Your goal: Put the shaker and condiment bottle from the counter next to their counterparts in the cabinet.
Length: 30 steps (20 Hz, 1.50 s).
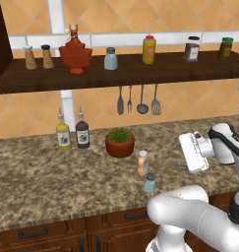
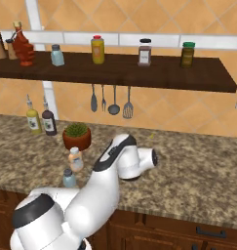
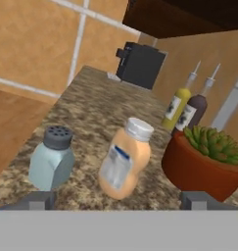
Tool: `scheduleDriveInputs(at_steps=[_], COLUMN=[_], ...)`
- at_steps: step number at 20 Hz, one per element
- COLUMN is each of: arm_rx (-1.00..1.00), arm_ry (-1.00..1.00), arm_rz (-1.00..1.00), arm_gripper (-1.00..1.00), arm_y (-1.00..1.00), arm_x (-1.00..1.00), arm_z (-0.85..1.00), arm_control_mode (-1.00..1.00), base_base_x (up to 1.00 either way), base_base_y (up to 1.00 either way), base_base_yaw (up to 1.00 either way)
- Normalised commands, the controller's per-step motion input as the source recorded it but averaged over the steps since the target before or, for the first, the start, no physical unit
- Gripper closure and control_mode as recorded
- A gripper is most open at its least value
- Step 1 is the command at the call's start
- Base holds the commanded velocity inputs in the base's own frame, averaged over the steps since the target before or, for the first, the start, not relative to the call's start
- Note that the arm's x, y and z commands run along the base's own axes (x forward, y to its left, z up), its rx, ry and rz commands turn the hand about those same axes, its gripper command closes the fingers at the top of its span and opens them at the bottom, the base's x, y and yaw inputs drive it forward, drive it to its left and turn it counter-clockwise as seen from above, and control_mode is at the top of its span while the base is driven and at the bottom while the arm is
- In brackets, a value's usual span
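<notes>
The two dark fingertips (image 3: 42, 200) stand wide apart with nothing between them, so the gripper (image 3: 118, 201) is spread and empty. It looks level across the counter (image 1: 32, 177) at the bottle (image 3: 124, 159), which stands upright just ahead, between the finger lines. I take the step in hand to be the approach to a first grasp.

Measured from that bottle: the shaker (image 3: 52, 159) stands just beside it, nearer the counter's front edge, the two apart and not touching. On the bottle's other side, toward the wall, is the potted plant (image 1: 120, 141), near but clear of it. Past the plant, two tall thin-necked bottles (image 1: 73, 132) stand side by side by the tiled wall.

Above the bottle, well apart from it, runs the shelf (image 1: 140, 71). On it stand the counterparts: the yellow bottle with the red cap and, just beside it, the second pale shaker (image 1: 110, 59). There is bare wood around both.

Judged from how things lie, the task is at its very start. Neither item has left the counter, and nothing is gripped. Both pick-ups and both placings on the shelf are left to do.
</notes>
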Motion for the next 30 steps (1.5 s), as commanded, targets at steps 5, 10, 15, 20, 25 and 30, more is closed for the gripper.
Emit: scheduleDriveInputs(at_steps=[5,10,15,20,25,30], arm_rx=[0.0,0.0,0.0,0.0,0.0,0.0], arm_ry=[0.02,0.0,0.0,0.0,0.0,0.0], arm_rz=[0.0,0.0,0.0,0.0,0.0,0.0], arm_gripper=[-1.0,-1.0,-1.0,-1.0,-1.0,-1.0], arm_y=[0.02,0.35,0.43,0.39,0.49,0.41], arm_x=[0.1,0.1,0.06,0.11,0.17,0.15], arm_z=[-0.1,-0.01,-0.07,-0.19,-0.22,-0.08], arm_control_mode=[-1.0,-1.0,-1.0,-1.0,-1.0,-1.0], base_base_x=[0.0,0.0,0.0,0.0,0.0,0.0], base_base_y=[0.0,0.0,0.0,0.0,0.0,0.0], base_base_yaw=[0.0,0.0,0.0,0.0,0.0,0.0])
